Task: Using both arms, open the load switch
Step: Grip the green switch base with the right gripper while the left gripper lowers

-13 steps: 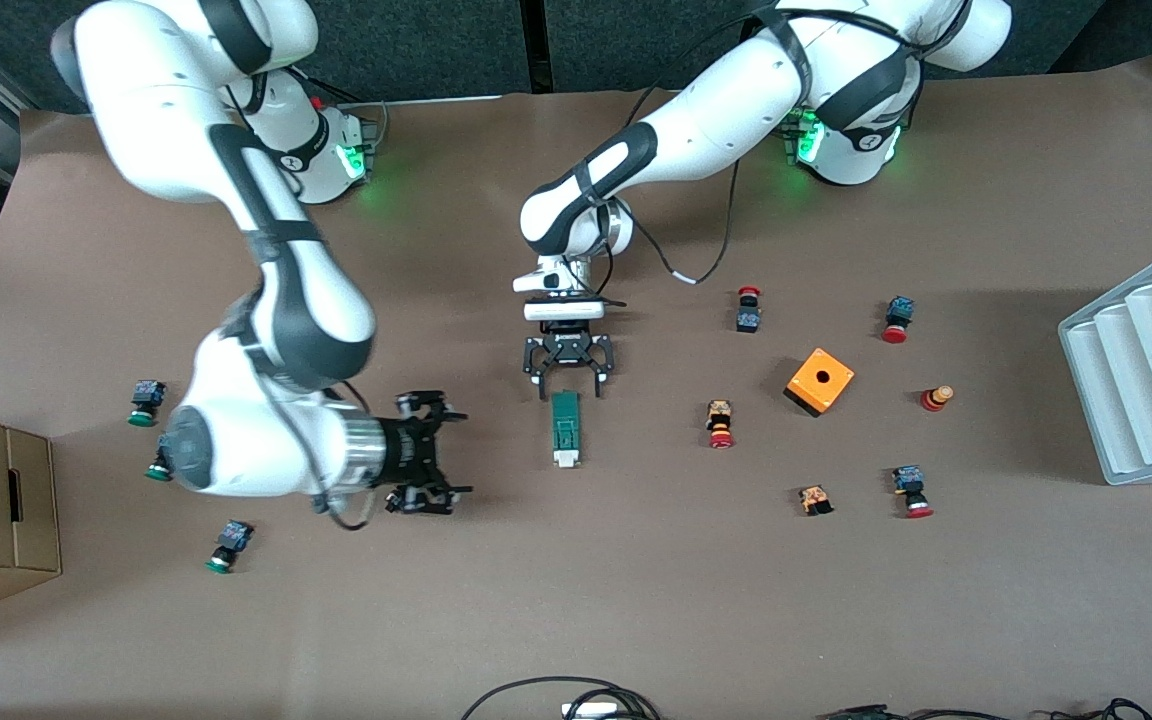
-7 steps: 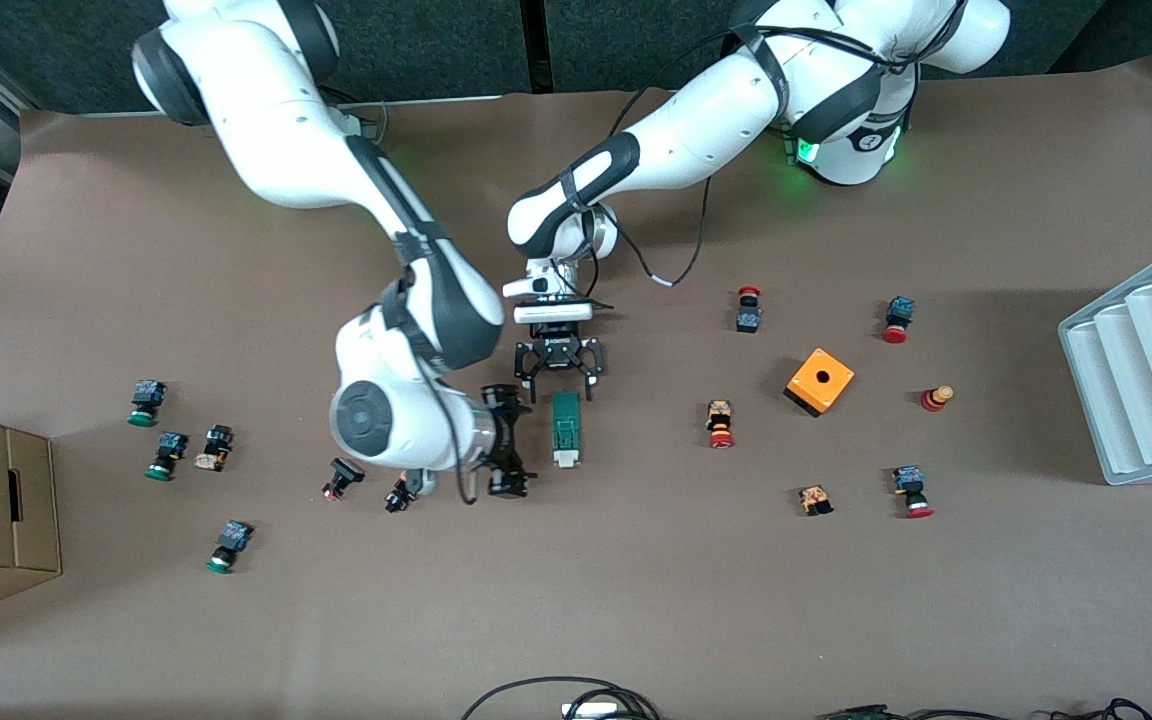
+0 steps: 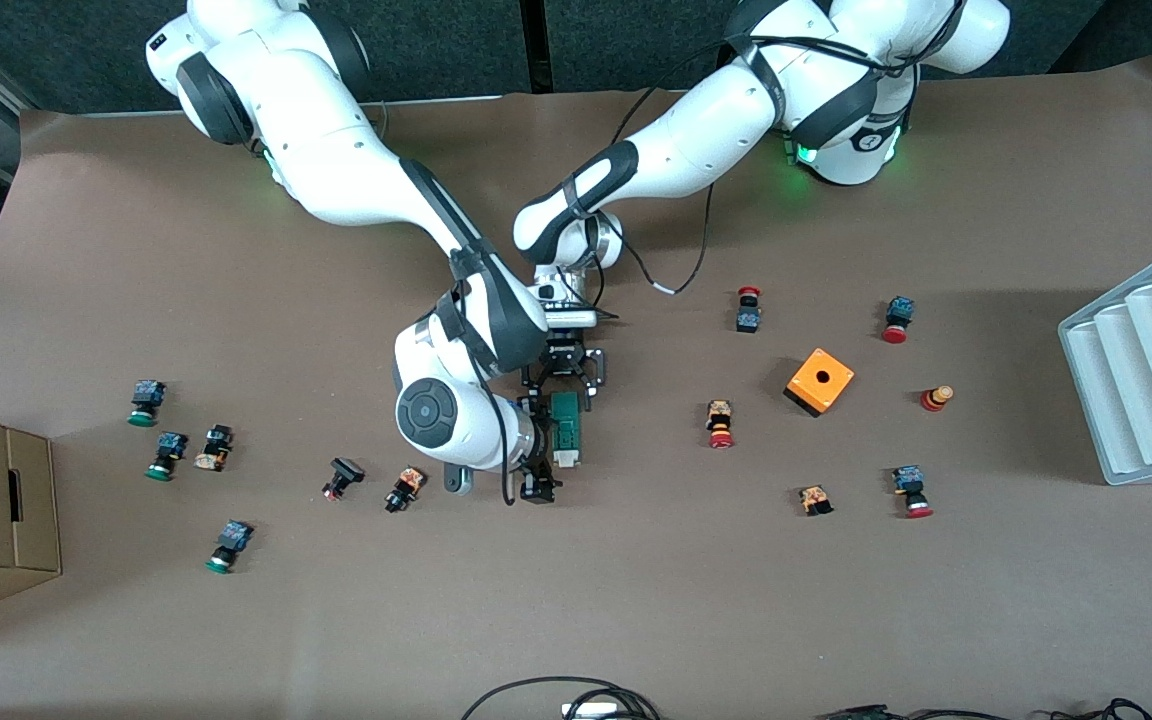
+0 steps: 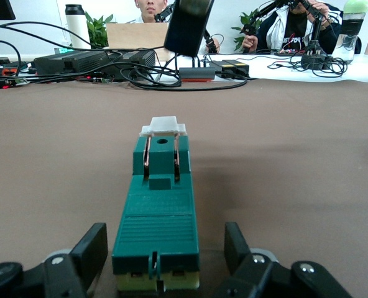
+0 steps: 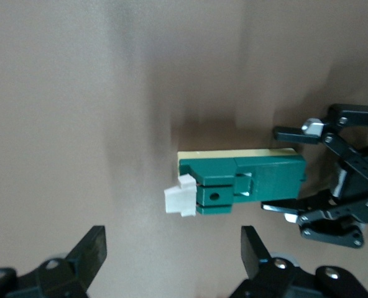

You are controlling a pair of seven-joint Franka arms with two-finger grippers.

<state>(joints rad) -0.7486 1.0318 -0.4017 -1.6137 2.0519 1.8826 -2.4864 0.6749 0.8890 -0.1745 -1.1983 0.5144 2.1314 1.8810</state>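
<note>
The load switch (image 3: 565, 428) lies mid-table, between 2 hands, the orange cube (image 3: 820, 380) toward the left arm's end.

The right arm's forearm hides part of the left end effector (image 3: 568, 385) in the front view. In the left wrist view the load switch (image 4: 158, 217) is just inside the picture's edge at its near end. Labels on the small push buttons (image 3: 720, 423) are too small to read.
</note>
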